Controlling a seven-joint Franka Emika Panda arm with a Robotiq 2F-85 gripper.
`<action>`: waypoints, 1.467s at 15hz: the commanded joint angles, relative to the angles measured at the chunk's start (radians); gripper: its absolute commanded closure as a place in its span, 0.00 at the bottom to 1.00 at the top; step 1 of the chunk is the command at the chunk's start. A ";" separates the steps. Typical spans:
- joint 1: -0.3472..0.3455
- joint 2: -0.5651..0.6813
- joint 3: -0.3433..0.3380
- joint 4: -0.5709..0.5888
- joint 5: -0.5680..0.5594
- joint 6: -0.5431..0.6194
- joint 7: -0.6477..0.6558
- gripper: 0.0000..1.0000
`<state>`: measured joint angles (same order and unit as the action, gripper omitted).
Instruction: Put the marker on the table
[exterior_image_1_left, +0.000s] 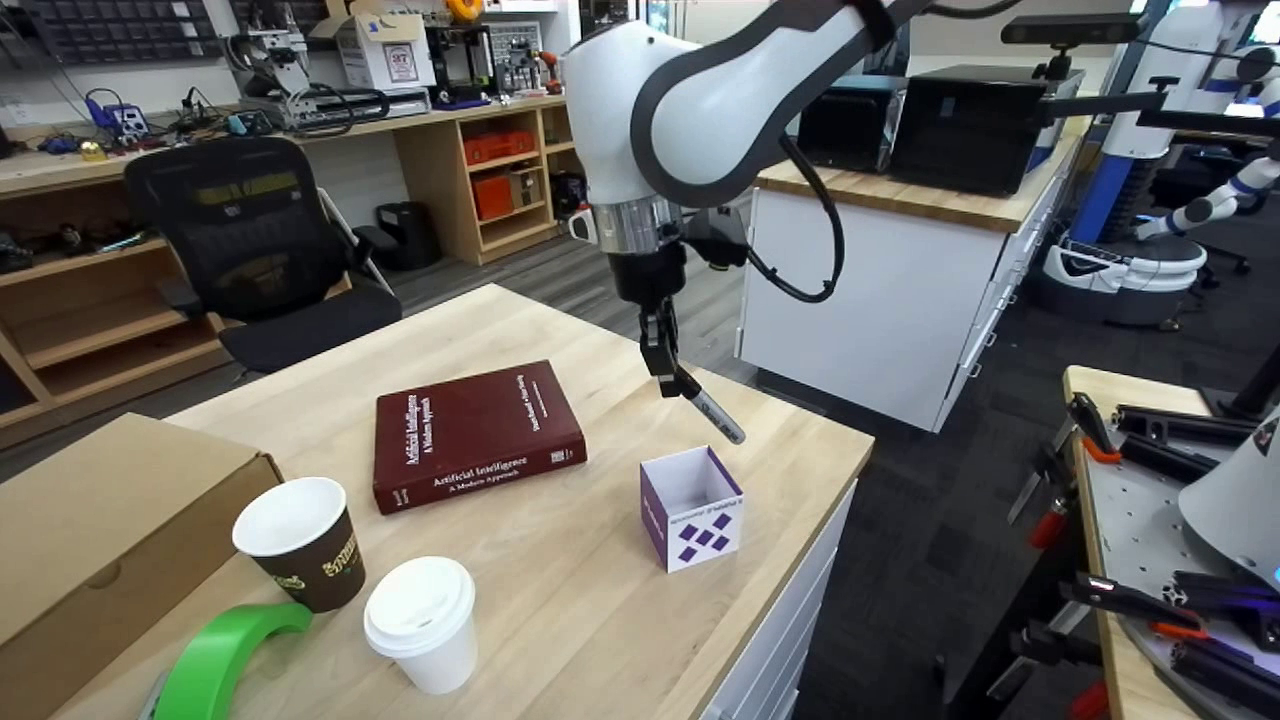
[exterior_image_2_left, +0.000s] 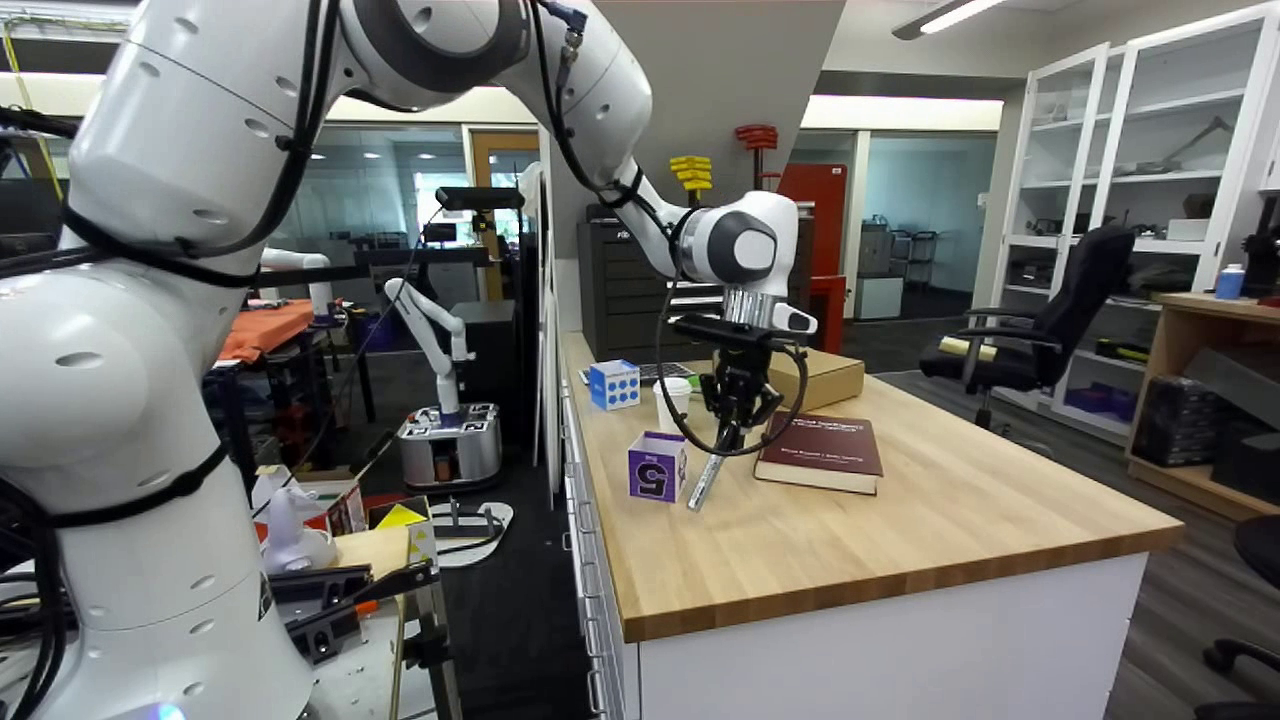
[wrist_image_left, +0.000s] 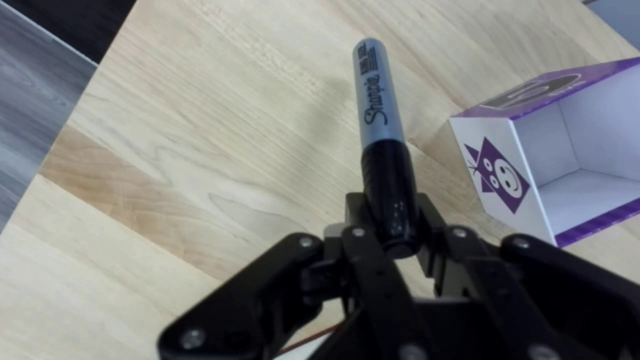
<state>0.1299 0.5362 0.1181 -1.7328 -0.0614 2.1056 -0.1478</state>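
Note:
My gripper (wrist_image_left: 390, 212) is shut on the marker (wrist_image_left: 377, 95), a thick grey Sharpie with a black cap. The fingers pinch the cap end, and the grey body sticks out past them. In both exterior views the marker (exterior_image_1_left: 718, 416) (exterior_image_2_left: 705, 484) hangs tilted from the gripper (exterior_image_1_left: 676, 384) (exterior_image_2_left: 733, 436), grey end down. It appears to be a little above the pale wood table (exterior_image_1_left: 570, 590) (exterior_image_2_left: 950, 530) (wrist_image_left: 165, 115), and a soft shadow lies below it. The marker is beside the open white and purple box (exterior_image_1_left: 706, 536) (exterior_image_2_left: 655, 478) (wrist_image_left: 492, 172), not in it.
The red book (exterior_image_1_left: 475, 432) (exterior_image_2_left: 820, 448) lies close to the gripper. A dark paper cup (exterior_image_1_left: 318, 560), a white lidded cup (exterior_image_1_left: 425, 620), a green curved object (exterior_image_1_left: 215, 655) and a cardboard carton (exterior_image_1_left: 120, 530) stand on the table. A blue and white box (exterior_image_2_left: 614, 386) stands farther along.

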 joint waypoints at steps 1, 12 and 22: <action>-0.019 0.103 -0.001 0.126 0.030 -0.103 -0.008 0.94; -0.024 0.210 0.008 0.226 0.067 -0.097 0.005 0.31; 0.003 0.085 0.026 0.000 0.110 0.237 0.087 0.00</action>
<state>0.1341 0.7046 0.1411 -1.6139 0.0216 2.2610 -0.1045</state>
